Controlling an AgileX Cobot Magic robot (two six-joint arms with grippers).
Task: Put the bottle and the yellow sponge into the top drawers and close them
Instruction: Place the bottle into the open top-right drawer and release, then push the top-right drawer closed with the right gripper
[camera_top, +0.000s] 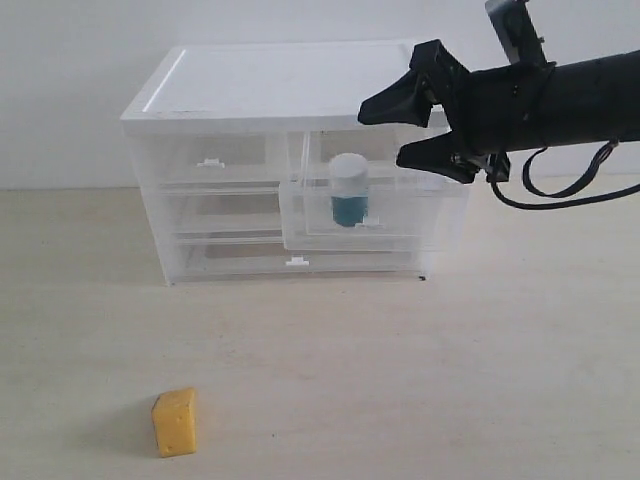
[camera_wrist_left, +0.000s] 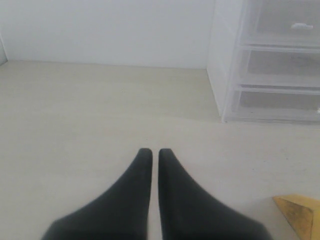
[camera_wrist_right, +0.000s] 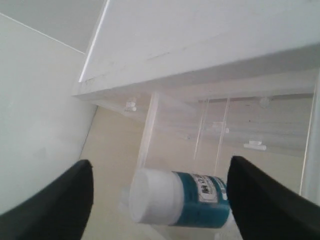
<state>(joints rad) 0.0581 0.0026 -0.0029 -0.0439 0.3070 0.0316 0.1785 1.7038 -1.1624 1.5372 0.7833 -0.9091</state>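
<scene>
The bottle (camera_top: 349, 190), teal with a white cap, stands upright inside the pulled-out right top drawer (camera_top: 425, 215). My right gripper (camera_top: 385, 135) hovers just above and to the right of it, open. In the right wrist view the bottle (camera_wrist_right: 180, 197) shows between the wide-spread fingers (camera_wrist_right: 252, 200) of the right gripper (camera_wrist_right: 160, 170), touching neither. The left top drawer (camera_top: 210, 160) is pushed in. The yellow sponge (camera_top: 175, 422) stands on the table, front left. My left gripper (camera_wrist_left: 155, 151) is shut and empty, well above the table, with the sponge (camera_wrist_left: 300, 215) off to one side.
The white-topped cabinet (camera_top: 280, 80) stands at the back against a white wall, with two full-width drawers (camera_top: 297, 262) shut under the top pair. The open drawer juts forward over the table. Bare wooden tabletop (camera_top: 420, 380) lies between cabinet and sponge.
</scene>
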